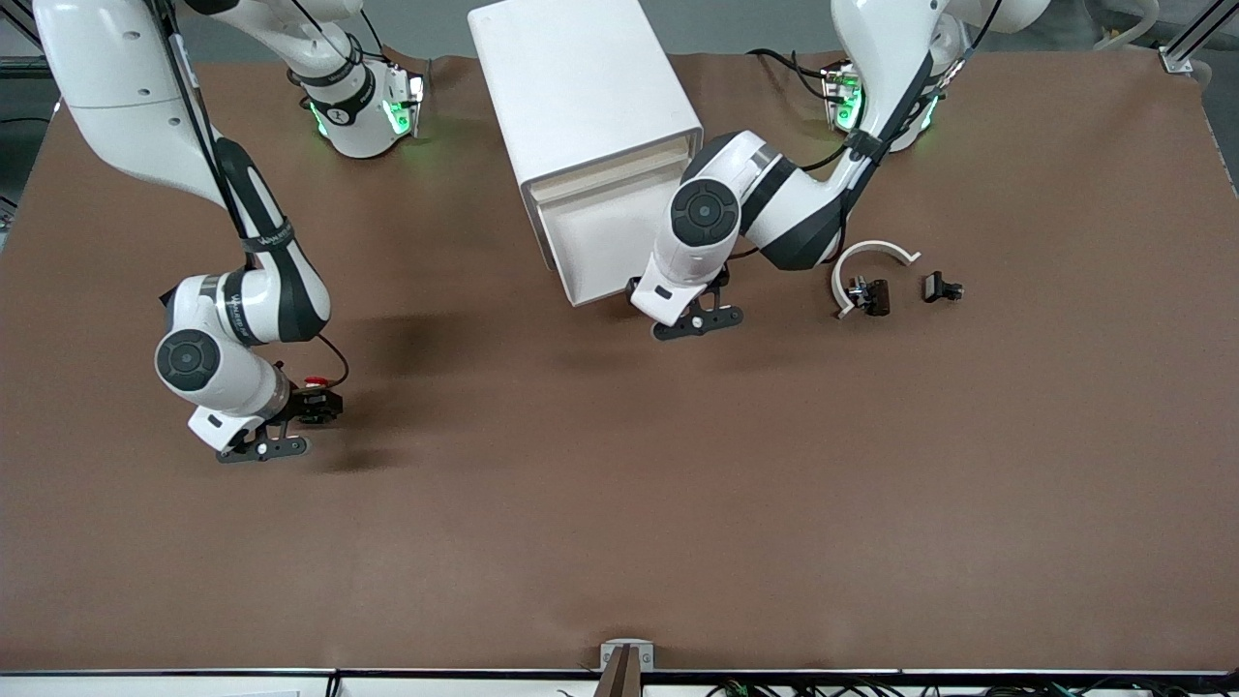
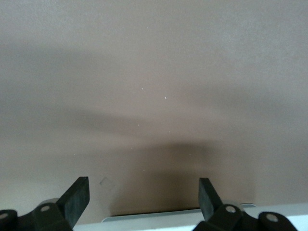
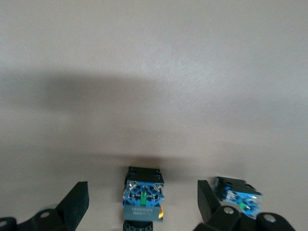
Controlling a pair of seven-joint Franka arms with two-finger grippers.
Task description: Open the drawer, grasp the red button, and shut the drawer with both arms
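Place: I read this as a robotics lab.
Arms: two white arms [image 1: 242,290] bolted along the tabletop [image 1: 619,503] edge, bases lit green.
Surroundings: aluminium framing [image 1: 1186,44], loose cables [image 1: 774,689] along the edge.

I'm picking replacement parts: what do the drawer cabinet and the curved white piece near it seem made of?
Drawer cabinet: probably plastic or painted board; smooth, matte white faces with rounded edges. Curved white piece: likely plastic; thin, uniform, matte arc.
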